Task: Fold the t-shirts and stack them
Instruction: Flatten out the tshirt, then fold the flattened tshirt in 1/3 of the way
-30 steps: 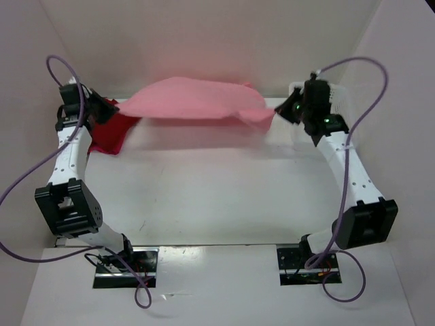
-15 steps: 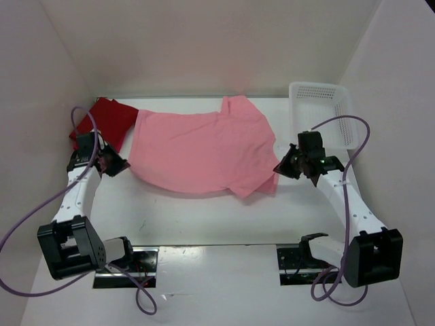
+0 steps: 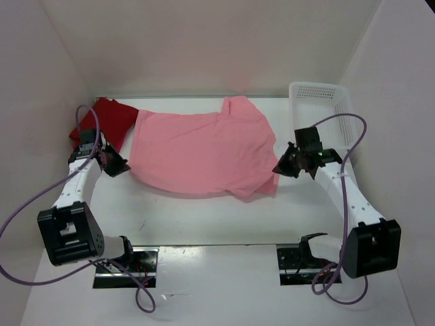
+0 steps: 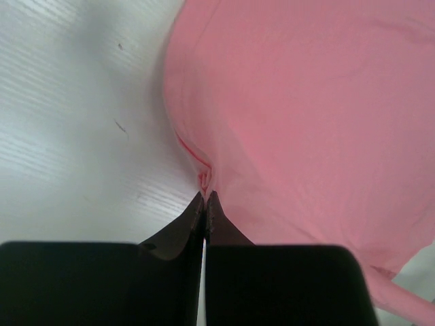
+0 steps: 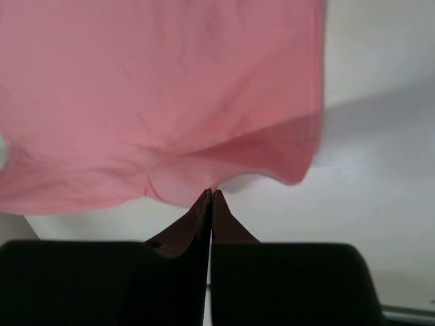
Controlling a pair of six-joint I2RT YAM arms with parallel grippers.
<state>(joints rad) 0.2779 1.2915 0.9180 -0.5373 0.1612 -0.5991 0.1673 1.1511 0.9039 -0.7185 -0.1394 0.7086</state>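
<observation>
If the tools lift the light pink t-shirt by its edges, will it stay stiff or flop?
Probably floppy: the light pink t-shirt puckers into small folds where the left tool pinches its edge. Likely light, since a mere tip pinch by the right tool curls its hem up. It would probably sag between the two grips.

No legible text, label, brand, number or sign in any view; small dark base plates point(image 3: 126, 266) perhaps too indistinct
</observation>
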